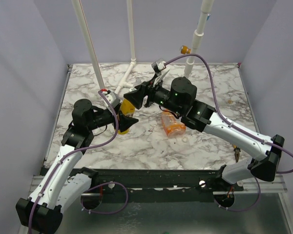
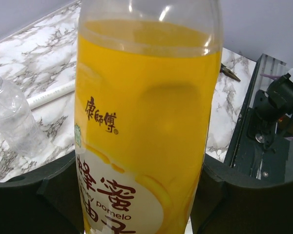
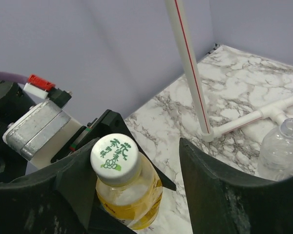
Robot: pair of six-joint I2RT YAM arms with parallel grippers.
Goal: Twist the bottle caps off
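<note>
Two grippers share one slender yellow-orange plastic bottle (image 2: 146,122), held above the left-centre of the marble-patterned table (image 1: 215,92). The left gripper (image 2: 139,190) grasps the bottle's body from the side, its dark fingers set against both flanks at the label. The bottle's long axis runs from that grip toward the right gripper (image 3: 136,151), which faces the bottle end-on. This puts the round white screw cap with green print (image 3: 115,157) between the right gripper's fingers.

Those fingers stand apart. The cap lies close against the one nearer the left arm, though whether they touch cannot be told, and a clear gap separates it from the other. The right gripper is therefore released and grips nothing. The cap sits on the neck, and the right arm is the one placed to turn it. The next move appears to call for centring on the cap, closing squarely, and twisting about the bottle's axis while the left gripper braces the body.

The table looks smooth and hard. A squat orange plastic bottle (image 1: 173,126) lies on its side to the right of the pair. A small clear plastic bottle (image 3: 282,146) sits near the white pipe frame (image 1: 90,48). Pale lilac walls (image 1: 29,73) close in the table's sides and back.
</note>
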